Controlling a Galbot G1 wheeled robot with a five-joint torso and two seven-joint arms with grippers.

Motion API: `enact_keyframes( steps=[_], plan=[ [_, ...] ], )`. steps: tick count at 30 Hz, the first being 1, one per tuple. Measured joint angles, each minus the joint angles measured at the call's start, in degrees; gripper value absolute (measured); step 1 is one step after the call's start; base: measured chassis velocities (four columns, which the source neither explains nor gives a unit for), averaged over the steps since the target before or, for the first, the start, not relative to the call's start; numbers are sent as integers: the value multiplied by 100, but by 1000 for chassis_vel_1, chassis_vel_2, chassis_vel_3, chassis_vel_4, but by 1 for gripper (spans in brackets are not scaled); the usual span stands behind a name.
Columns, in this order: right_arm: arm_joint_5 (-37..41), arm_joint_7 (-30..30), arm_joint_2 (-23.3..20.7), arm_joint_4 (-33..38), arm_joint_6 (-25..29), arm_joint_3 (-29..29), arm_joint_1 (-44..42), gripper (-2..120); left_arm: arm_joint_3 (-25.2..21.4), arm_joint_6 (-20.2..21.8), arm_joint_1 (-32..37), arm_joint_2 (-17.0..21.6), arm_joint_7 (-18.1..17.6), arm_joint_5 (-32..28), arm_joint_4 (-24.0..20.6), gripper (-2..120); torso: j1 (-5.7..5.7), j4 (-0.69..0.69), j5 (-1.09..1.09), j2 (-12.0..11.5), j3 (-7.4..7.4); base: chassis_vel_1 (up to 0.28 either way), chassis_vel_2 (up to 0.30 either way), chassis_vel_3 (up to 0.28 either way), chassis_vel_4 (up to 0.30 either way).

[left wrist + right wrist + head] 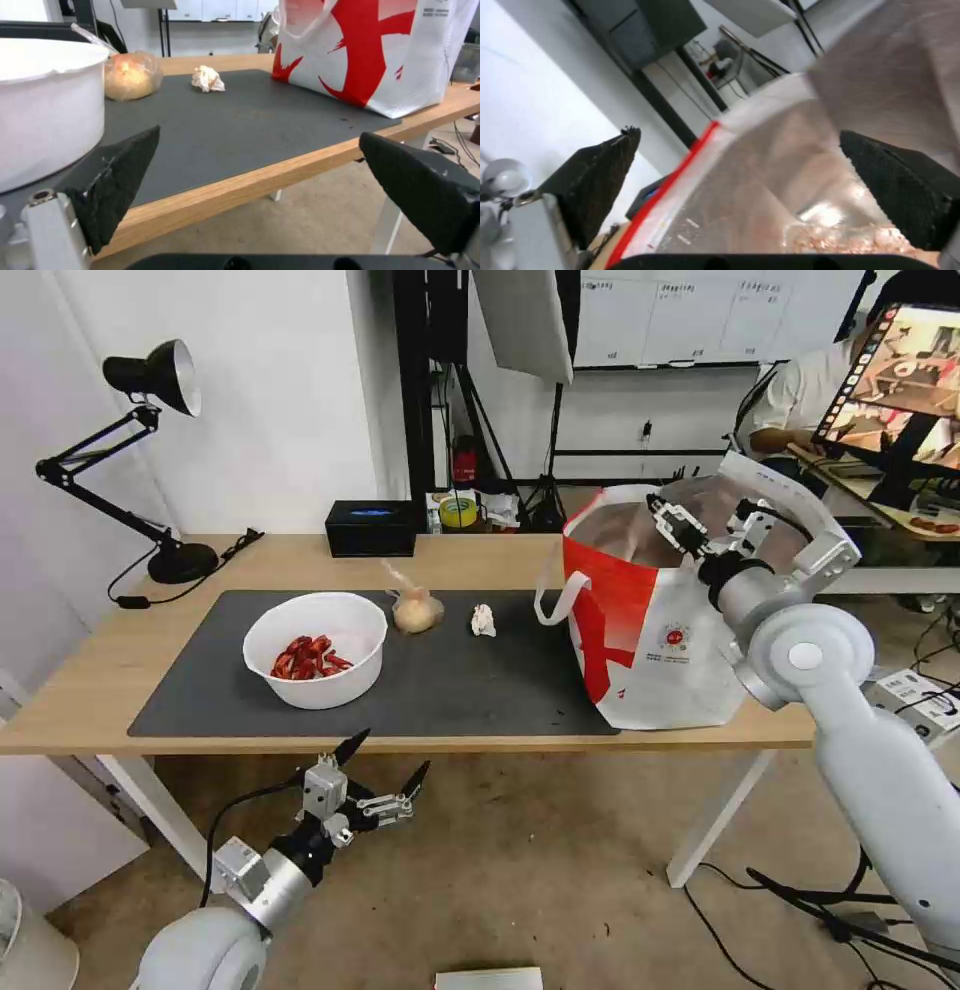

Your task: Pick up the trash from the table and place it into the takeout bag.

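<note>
At right of frame, the right tool (668, 517) hangs released over the takeout bag (650, 660), mouth up for dropping; at lower left, the left tool (385, 762) waits spread below the table (90, 670) edge.

Count, taken relative to the mat (450, 690) on the bench (90, 670):

- One bowl (316, 649) on the mat.
- One knotted bag (417, 611) on the mat.
- One tissue (483, 619) on the mat.
- One tote (650, 620) at the mat's right end.
- One black box (371, 527) behind the mat.
- One lamp (150, 450) behind the mat.
- Two tools: left (385, 763), right (676, 524).
</note>
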Motion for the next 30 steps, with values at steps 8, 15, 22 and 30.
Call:
enact_keyframes(
  steps=[8, 15, 22, 30],
  plan=[
    [-263, -520, -203, 276, 3, -137, 74, 100, -10, 0, -5, -11, -45, 0, -14, 100, 0, 0, 0, 0, 0, 0, 0, 0, 0],
    [-661, -1255, -454, 673, 4, -347, 154, 100, -64, -19, 8, -17, -125, 2, -45, 100, 0, 0, -1, 0, 0, 0, 0, 0, 0],
    [-1254, -1793, -660, 979, -20, -456, -115, 100, -102, -138, 29, -28, -124, -3, -44, 100, 0, 1, 0, 0, 0, 0, 0, 0, 0],
    [-2418, -2402, -876, 1453, -133, -365, -1206, 100, -247, -248, 84, -58, -123, 170, 25, 100, 0, 0, 0, 0, 0, 0, 0, 0, 0]
  ],
)
